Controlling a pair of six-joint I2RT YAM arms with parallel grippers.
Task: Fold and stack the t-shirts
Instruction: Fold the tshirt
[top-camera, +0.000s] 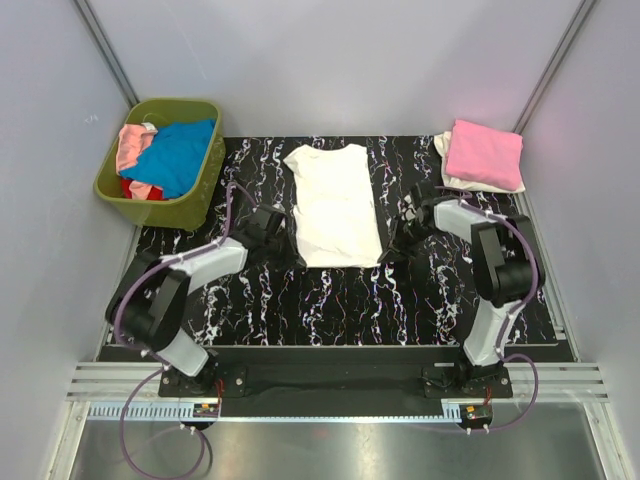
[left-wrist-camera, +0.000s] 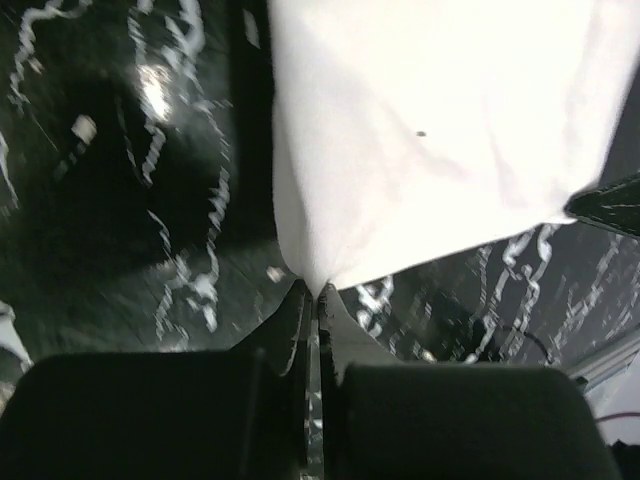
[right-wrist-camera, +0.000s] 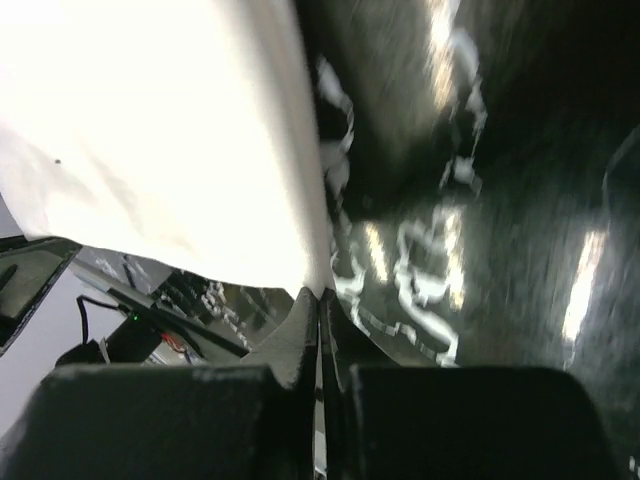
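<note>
A cream t-shirt (top-camera: 333, 205) lies lengthwise on the black marbled mat, its sides folded in, collar end far. My left gripper (top-camera: 291, 246) is shut on its near left corner; the left wrist view shows the cloth (left-wrist-camera: 430, 130) pinched at the tips of my left gripper (left-wrist-camera: 316, 292). My right gripper (top-camera: 388, 250) is shut on the near right corner; the right wrist view shows the cloth (right-wrist-camera: 170, 140) running into the closed tips of my right gripper (right-wrist-camera: 320, 296). A folded pink t-shirt (top-camera: 484, 152) lies on a folded white one (top-camera: 446, 170) at the far right.
An olive-green basket (top-camera: 184, 210) at the far left holds blue (top-camera: 180, 155), pink (top-camera: 130, 145) and red (top-camera: 135, 190) shirts. The black marbled mat (top-camera: 330, 305) covers the table. Grey walls close in on both sides.
</note>
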